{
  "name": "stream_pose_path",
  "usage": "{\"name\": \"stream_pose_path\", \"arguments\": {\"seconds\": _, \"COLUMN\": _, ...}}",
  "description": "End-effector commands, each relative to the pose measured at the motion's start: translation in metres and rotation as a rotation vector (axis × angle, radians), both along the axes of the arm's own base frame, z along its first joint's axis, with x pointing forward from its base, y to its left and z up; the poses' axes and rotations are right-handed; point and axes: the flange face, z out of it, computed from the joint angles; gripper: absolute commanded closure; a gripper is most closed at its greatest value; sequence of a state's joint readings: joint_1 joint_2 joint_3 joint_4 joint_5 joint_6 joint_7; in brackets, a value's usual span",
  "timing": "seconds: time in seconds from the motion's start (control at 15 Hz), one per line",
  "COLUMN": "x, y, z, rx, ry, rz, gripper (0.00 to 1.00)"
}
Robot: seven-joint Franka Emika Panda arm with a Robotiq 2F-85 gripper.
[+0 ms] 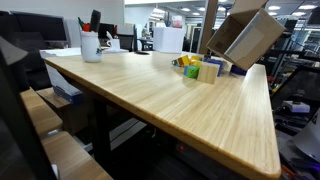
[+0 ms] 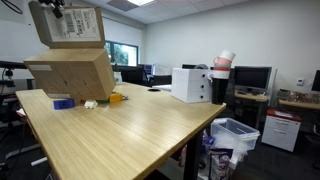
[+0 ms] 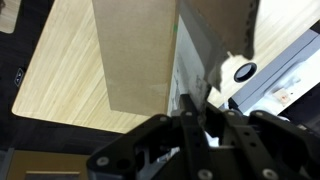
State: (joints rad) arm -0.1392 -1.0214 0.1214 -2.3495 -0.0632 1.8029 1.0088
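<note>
A brown cardboard box [image 1: 245, 35] hangs tilted in the air over the far end of the wooden table [image 1: 180, 105]. In an exterior view the box [image 2: 72, 65] has its opening turned down and one flap [image 2: 70, 25] standing up. My gripper [image 3: 197, 105] is shut on the edge of the box [image 3: 135, 50] and comes in from the bottom of the wrist view. Part of the gripper [image 2: 55, 8] shows at the top of the flap. Under the box lie small coloured blocks [image 1: 200, 68]: blue [image 2: 63, 103], white [image 2: 90, 104] and yellow [image 2: 117, 98].
A white mug with pens [image 1: 91, 45] stands at a far corner of the table. A white drawer unit [image 2: 190, 84] sits at the table's end, with a bin [image 2: 235, 133] on the floor below it. Desks and monitors fill the room around.
</note>
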Motion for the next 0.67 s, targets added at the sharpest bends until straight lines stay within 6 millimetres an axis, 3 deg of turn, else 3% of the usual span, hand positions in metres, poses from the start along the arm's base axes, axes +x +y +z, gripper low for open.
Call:
{"name": "stream_pose_path", "arguments": {"seconds": 0.0, "x": -0.015, "y": -0.009, "z": -0.008, "rx": 0.055, "ry": -0.026, "rz": -0.028, "gripper": 0.98}}
{"name": "stream_pose_path", "arguments": {"seconds": 0.6, "x": -0.047, "y": -0.045, "z": -0.021, "rx": 0.226, "ry": -0.163, "rz": -0.080, "gripper": 0.98}}
